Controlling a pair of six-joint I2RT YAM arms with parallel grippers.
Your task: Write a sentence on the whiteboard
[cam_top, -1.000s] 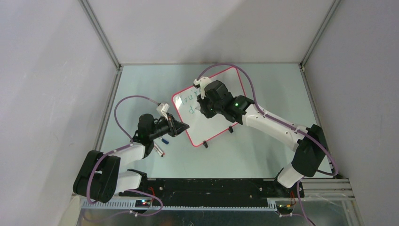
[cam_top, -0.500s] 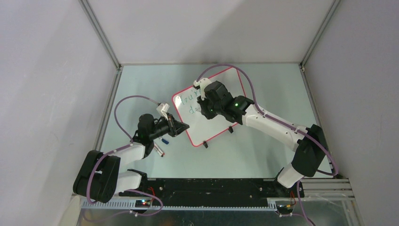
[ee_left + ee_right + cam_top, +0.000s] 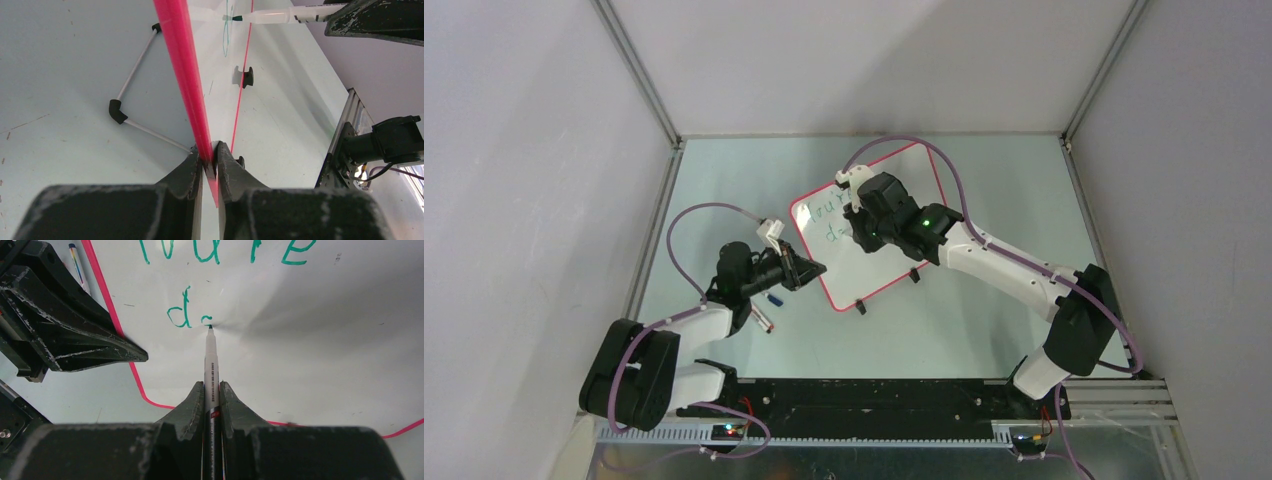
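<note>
**Pen down, board edge pinched**

The right gripper (image 3: 211,386) is clenched on a slim white marker (image 3: 210,357). The marker's tip touches the whiteboard (image 3: 320,335) just right of a green "d". The left gripper (image 3: 210,152) pinches the board's thin red rim (image 3: 180,60) at its left edge. The board sits mid-table, propped at a clear slant on a tube stand. It looks thin, stiff, glossy and probably light, so it would likely slide under pen pressure. The rim is the best place to hold it.
</note>
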